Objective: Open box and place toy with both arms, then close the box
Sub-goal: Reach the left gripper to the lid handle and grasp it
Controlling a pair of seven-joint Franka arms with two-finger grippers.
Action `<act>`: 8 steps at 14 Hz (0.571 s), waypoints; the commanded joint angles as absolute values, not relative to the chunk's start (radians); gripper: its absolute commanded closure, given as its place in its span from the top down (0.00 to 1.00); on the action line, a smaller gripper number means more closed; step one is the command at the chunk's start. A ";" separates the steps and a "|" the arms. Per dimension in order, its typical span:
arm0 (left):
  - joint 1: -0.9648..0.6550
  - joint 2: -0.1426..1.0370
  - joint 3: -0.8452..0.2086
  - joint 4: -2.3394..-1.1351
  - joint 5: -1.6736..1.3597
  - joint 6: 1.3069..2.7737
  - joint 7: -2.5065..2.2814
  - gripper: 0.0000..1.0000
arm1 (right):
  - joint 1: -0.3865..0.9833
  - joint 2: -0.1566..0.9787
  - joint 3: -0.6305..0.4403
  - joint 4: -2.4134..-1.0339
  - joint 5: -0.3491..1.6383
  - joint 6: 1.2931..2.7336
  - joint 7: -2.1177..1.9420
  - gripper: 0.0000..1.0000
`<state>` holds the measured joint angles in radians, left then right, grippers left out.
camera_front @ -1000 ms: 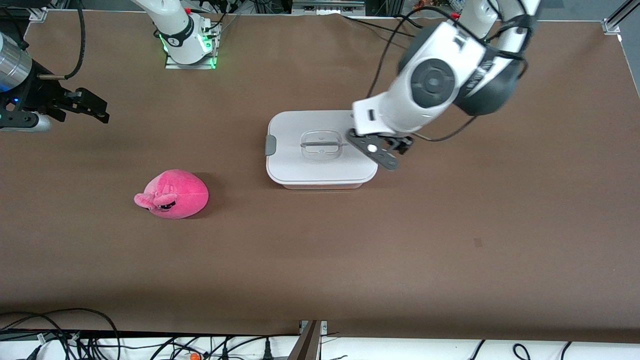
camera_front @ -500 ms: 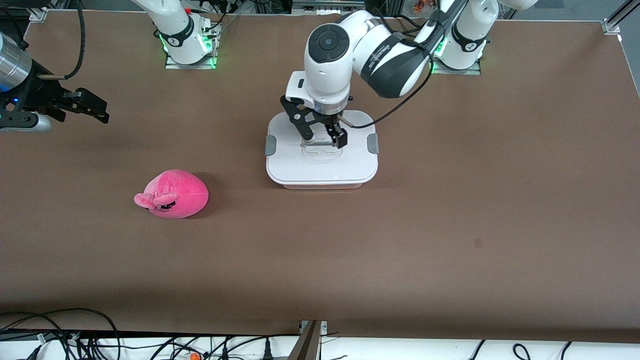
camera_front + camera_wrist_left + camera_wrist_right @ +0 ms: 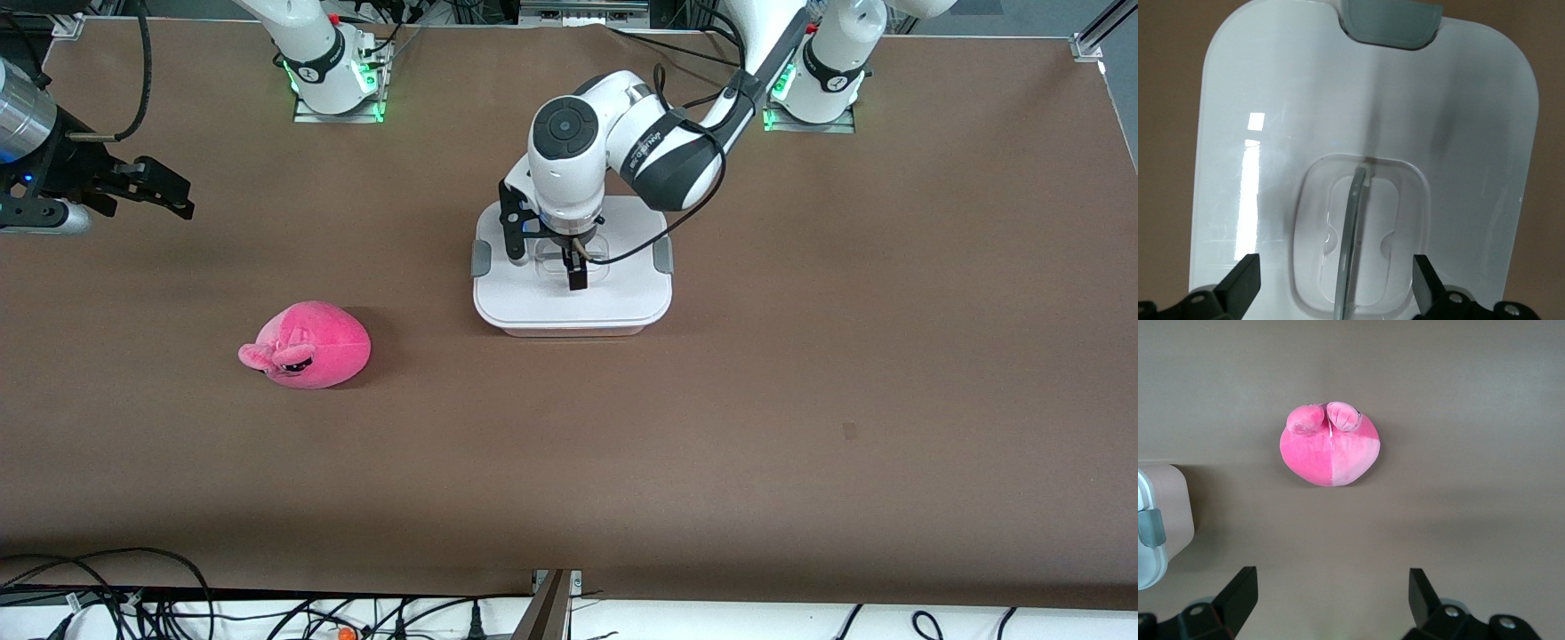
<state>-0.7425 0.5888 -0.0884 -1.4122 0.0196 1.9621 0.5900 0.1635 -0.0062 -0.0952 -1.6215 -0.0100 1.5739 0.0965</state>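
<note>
Overhead, left gripper [image 3: 544, 262] straddles box [image 3: 622, 298] handle [image 3: 1353, 240]; right gripper [image 3: 147, 191] waits.

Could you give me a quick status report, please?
Left gripper open over box handle. Right gripper open, waiting. Toy on table, lid on.

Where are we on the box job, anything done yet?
Nothing is finished: the white lid sits flat on the box and the toy lies on the table, toward the right arm's end. In hand: the left gripper is open over the lid's handle. The right gripper waits, open. Left: lift the lid, load the toy, close.
</note>
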 commanded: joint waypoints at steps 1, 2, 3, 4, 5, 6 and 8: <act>-0.764 0.578 -0.078 -1.428 0.049 1.962 0.614 1.00 | 0.164 0.002 -0.095 -1.601 -0.021 1.568 0.084 1.00; -0.762 0.577 -0.078 -1.433 0.049 1.962 0.614 0.99 | 0.164 0.002 -0.095 -1.601 -0.021 1.568 0.084 1.00; -0.762 0.575 -0.078 -1.434 0.049 1.960 0.620 0.75 | 0.164 0.002 -0.095 -1.601 -0.021 1.568 0.084 1.00; -0.762 0.574 -0.078 -1.433 0.049 1.959 0.638 0.38 | 0.164 0.002 -0.095 -1.601 -0.021 1.568 0.084 1.00; -0.764 0.572 -0.078 -1.434 0.049 1.954 0.640 0.21 | 0.164 0.002 -0.095 -1.601 -0.021 1.568 0.084 1.00; -0.764 0.571 -0.078 -1.434 0.049 1.950 0.644 0.11 | 0.164 0.002 -0.095 -1.601 -0.021 1.568 0.084 1.00; -0.770 0.563 -0.078 -1.439 0.051 1.945 0.650 0.00 | 0.164 0.002 -0.095 -1.601 -0.021 1.568 0.084 1.00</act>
<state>-0.7550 0.5887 -0.0876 -1.4193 0.0231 1.9585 0.6308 0.1635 -0.0062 -0.0952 -1.6215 -0.0100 1.5739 0.0965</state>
